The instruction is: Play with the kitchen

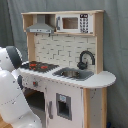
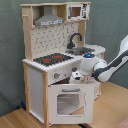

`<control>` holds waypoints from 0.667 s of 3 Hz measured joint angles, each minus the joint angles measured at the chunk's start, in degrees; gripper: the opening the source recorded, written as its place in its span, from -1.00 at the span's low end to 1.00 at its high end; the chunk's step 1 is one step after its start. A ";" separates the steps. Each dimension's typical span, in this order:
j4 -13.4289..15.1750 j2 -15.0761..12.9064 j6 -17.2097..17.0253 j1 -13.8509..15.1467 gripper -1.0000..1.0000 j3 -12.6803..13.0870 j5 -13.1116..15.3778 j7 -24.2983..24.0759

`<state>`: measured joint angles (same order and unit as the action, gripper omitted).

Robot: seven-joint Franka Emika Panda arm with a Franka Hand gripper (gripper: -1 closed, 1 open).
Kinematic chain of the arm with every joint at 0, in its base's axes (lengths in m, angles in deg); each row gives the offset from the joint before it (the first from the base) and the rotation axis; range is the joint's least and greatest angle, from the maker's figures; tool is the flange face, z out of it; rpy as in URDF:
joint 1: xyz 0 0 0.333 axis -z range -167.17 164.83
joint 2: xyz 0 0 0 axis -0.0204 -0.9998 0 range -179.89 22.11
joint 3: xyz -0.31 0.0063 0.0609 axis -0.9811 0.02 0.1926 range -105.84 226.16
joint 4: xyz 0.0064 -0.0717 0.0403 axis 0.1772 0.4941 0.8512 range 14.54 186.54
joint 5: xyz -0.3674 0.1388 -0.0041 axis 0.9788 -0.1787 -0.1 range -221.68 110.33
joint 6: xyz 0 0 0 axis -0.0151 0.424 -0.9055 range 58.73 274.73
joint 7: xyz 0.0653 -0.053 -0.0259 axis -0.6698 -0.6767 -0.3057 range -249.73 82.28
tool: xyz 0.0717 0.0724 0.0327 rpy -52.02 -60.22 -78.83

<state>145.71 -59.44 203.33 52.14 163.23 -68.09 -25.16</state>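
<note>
Grey curtain backdrop in both exterior views; light wooden floor (image 2: 107, 107) visible in the second exterior view.

The kitchen (image 1: 67, 75) stands on the floor against the curtain, filling the middle of both exterior views. White body, light-wood frame.

Upper level: grey hood (image 1: 40, 27) toward the first exterior view's left, small microwave (image 1: 74, 23) beside it toward the first exterior view's right. White brick-pattern back panel below them.

Counter level: black-red hob (image 1: 38, 65) under the hood, sink (image 1: 73, 74) next to it, black faucet (image 1: 85, 58) arching over the sink's far corner. Rounded white counter end (image 1: 102, 80) beyond the sink.

Front, second exterior view: windowed oven door (image 2: 68, 103) partly open, handle across its top. Knob panel above it, under the hob (image 2: 52, 59).

Arm: white Panda links enter from the second exterior view's right, bending toward the kitchen front. Gripper (image 2: 76, 77) sits at the knob panel just above the oven door, close against the front face (contact not clear). Cannot tell whether the fingers are parted or closed; nothing visibly held.

In the first exterior view the arm's white body (image 1: 12, 95) fills the lower left, partly covering the kitchen's front corner; the gripper itself is not seen there.
</note>
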 joint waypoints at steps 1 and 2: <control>-1.05 1.09 1.28 1.69 -1.00 3.91 -0.06 -3.51; -1.06 2.42 2.94 1.87 -1.00 4.73 -0.07 -9.06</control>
<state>144.65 -57.03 206.27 54.01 167.96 -68.17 -34.22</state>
